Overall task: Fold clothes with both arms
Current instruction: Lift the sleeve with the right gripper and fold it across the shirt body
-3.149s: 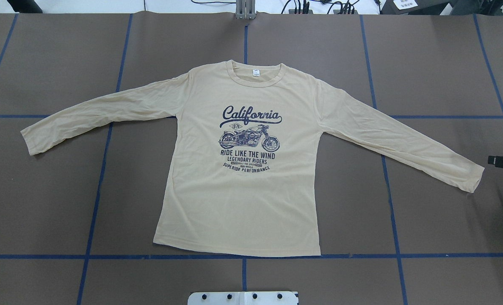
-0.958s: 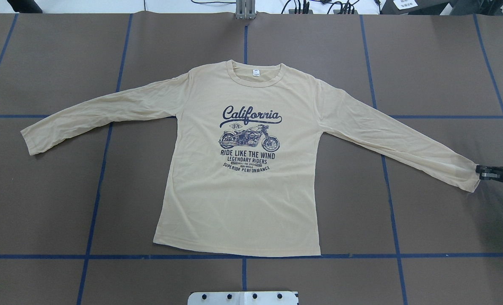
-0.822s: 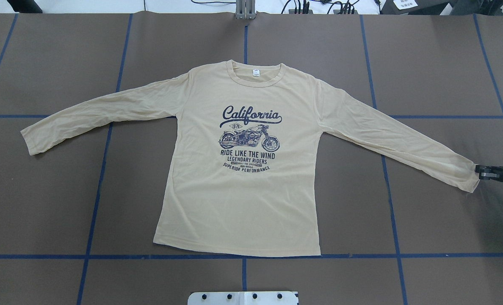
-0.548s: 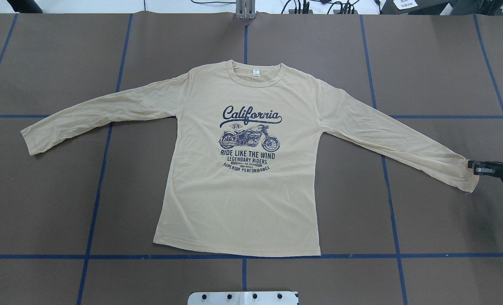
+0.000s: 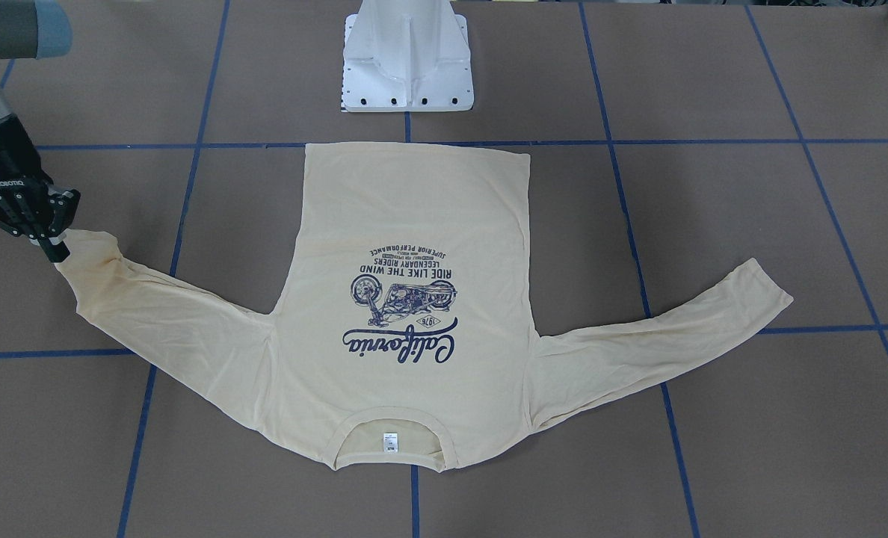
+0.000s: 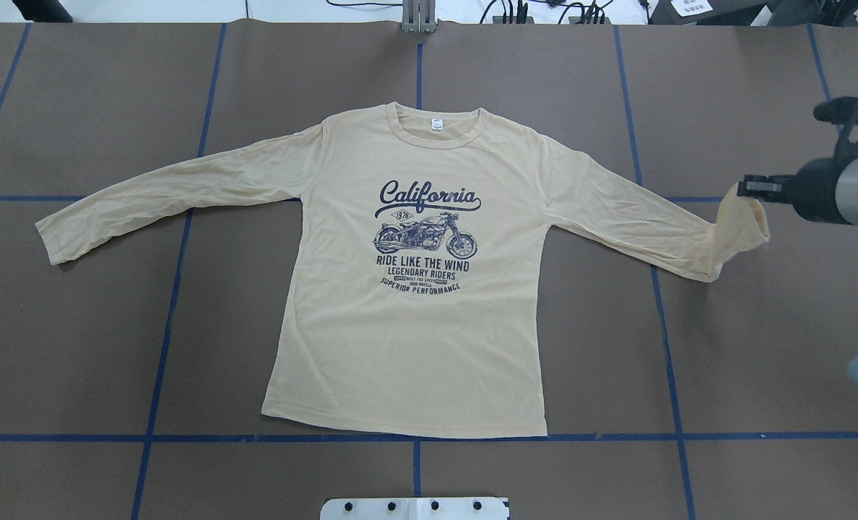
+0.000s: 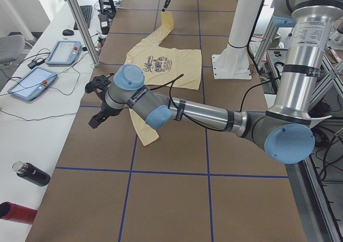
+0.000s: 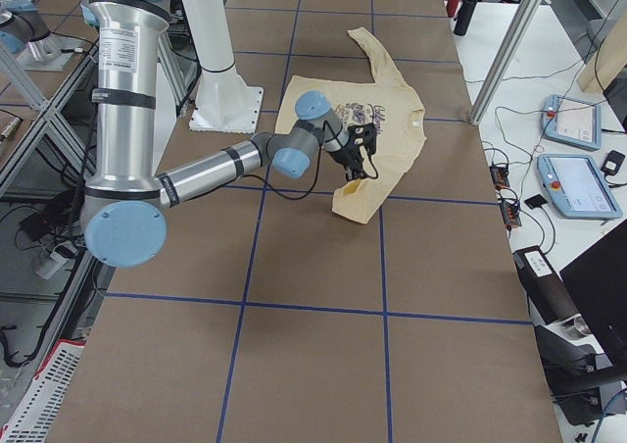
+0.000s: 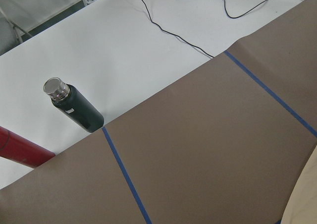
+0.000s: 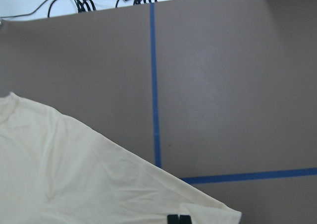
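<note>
With the shirt [image 6: 407, 325] flat at the centre of the bench [image 6: 111, 347] and the right end effector [image 6: 743, 189] pinching its cuff [image 6: 748, 225] aloft at 3 o'clock, the thin fabric could slip from so shallow a grip; the left end effector [image 7: 97, 118] is wide open.

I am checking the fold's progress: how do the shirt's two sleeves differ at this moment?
The right-side sleeve is lifted at its cuff, pinched by the right end effector; the left-side sleeve lies flat, untouched. The right-side sleeve bends upward near its end; the left-side sleeve stretches straight. Both are pale yellow-cream.
</note>
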### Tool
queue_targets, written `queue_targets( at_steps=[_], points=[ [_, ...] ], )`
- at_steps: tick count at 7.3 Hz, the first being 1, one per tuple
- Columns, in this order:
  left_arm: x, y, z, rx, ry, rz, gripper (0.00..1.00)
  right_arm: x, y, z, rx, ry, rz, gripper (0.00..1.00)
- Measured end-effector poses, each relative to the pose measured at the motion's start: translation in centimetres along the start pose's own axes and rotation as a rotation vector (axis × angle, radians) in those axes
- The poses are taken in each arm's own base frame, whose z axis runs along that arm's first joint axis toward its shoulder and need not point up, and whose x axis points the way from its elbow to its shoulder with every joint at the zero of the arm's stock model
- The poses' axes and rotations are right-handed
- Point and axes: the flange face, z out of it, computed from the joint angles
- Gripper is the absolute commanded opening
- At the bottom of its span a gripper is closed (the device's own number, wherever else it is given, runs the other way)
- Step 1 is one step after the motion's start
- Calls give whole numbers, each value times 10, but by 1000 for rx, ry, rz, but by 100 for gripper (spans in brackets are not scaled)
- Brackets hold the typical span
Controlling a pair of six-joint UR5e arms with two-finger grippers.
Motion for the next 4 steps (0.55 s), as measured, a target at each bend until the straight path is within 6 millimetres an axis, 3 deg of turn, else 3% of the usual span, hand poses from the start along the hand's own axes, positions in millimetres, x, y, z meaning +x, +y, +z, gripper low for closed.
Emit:
queue_targets(
  at_steps=[1,2,4],
  points=[
    [0,0,0,-1,0,-1,100,-71,-34,-11,6,16,35,0],
    [-1,1,1,-1,0,-2,100,-139,-54,-18,28,23,60,0],
    [-2,2,2,-5,0,-6,100,-276,-54,8,110,32,94,0]
  ],
)
